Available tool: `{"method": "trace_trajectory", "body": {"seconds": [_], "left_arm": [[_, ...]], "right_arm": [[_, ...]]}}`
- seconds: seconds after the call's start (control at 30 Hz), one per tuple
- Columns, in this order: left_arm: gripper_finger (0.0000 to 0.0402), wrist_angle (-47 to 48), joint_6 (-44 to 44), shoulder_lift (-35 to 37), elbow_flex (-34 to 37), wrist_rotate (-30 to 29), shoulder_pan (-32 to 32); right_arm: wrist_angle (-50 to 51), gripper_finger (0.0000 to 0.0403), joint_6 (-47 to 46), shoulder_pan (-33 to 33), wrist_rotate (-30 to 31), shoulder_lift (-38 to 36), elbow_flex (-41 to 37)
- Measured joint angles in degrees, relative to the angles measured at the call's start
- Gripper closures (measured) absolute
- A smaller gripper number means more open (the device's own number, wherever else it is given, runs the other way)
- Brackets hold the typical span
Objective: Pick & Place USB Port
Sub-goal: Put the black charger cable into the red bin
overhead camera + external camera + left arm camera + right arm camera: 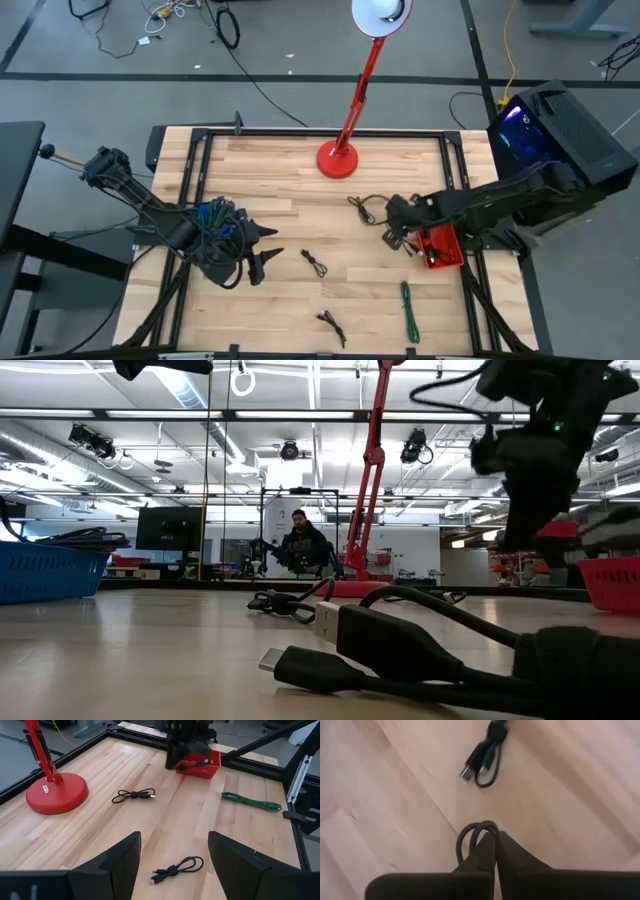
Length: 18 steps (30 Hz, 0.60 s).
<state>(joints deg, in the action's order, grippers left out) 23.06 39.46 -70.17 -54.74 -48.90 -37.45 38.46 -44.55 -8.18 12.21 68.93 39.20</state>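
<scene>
My right gripper (492, 845) is shut on a black USB cable (476, 834) and hovers over the table beside the red basket (442, 248), on its left. Another coiled black cable (485, 750) lies on the wood below it. My left gripper (172, 855) is open, raised next to the blue basket (213, 220), and touches nothing. Two more black cables (315, 262) (330, 323) and a green one (408, 310) lie flat on the table. My right gripper pinches a black cable between its two fingers, which point down from above. A loop of the cable (470, 831) sticks out past the fingertips. The cable is off the table; the fingers hide the rest of it.
A red desk lamp stands on its round base (337, 160) at the far middle of the table. The blue basket holds a tangle of cables. Black frame rails (455, 170) run along the table's sides. A person (303, 545) sits in the room behind.
</scene>
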Motion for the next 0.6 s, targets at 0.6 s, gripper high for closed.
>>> {"method": "trace_trajectory", "body": {"seconds": [0.6], "left_arm": [[0.0165, 0.01, 0.89, 0.00, 0.00, 0.01, -0.02]], "right_arm": [[20.87, 0.0403, -9.09, -1.30, 2.27, -21.92, 0.00]]}}
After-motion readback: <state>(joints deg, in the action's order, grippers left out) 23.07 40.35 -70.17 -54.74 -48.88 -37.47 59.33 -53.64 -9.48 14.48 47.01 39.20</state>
